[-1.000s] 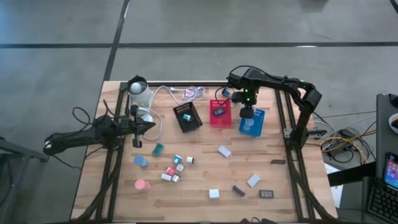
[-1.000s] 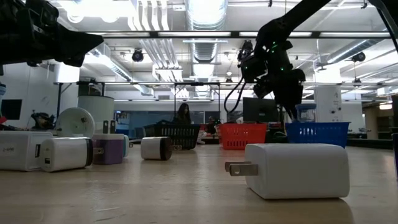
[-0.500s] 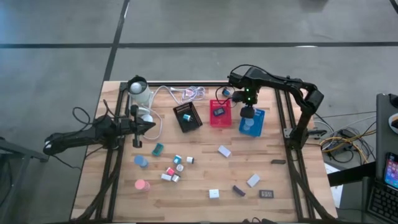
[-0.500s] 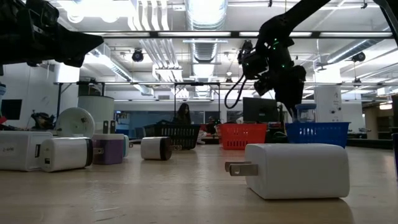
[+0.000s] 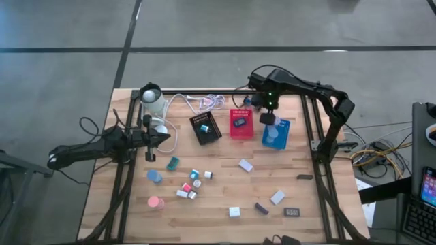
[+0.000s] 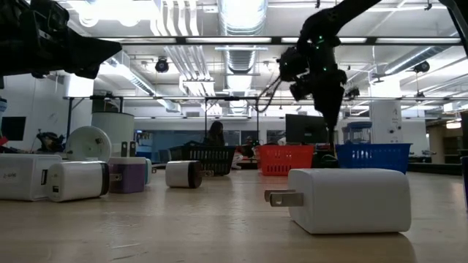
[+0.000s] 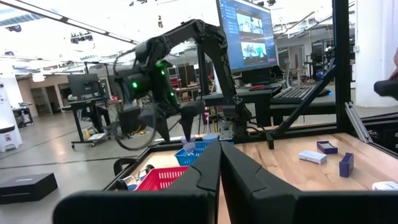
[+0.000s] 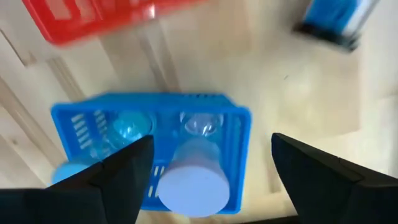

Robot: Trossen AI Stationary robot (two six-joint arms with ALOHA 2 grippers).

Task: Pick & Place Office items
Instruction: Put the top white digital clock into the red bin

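Observation:
My right gripper (image 5: pixel 268 120) hangs open over the far end of the blue mesh tray (image 5: pixel 276 134). In the right wrist view its fingers stand wide apart (image 8: pixel 211 168). Below and between them a lavender roll (image 8: pixel 191 183) stands in the blue tray (image 8: pixel 93 106), beside two other rolls (image 8: pixel 127 127). My left gripper (image 5: pixel 168 138) is shut and held above the table's left part, touching nothing. Other office items lie scattered on the wood: a teal block (image 5: pixel 173 162), a blue roll (image 5: pixel 154 177), a pink roll (image 5: pixel 156 202), white blocks (image 5: pixel 246 165) and a dark rectangle (image 5: pixel 292 211).
A red tray (image 5: pixel 241 124) and a black tray (image 5: pixel 206 127) sit left of the blue one along the far side. A white coiled cable (image 5: pixel 208 102) and a white round device (image 5: pixel 151 96) lie at the far left. A black frame borders the table. A person sits in the room behind.
My right gripper has risen from just over the blue tray, drawn a little toward the table's far edge and tipped as it went. My left arm has kept still.

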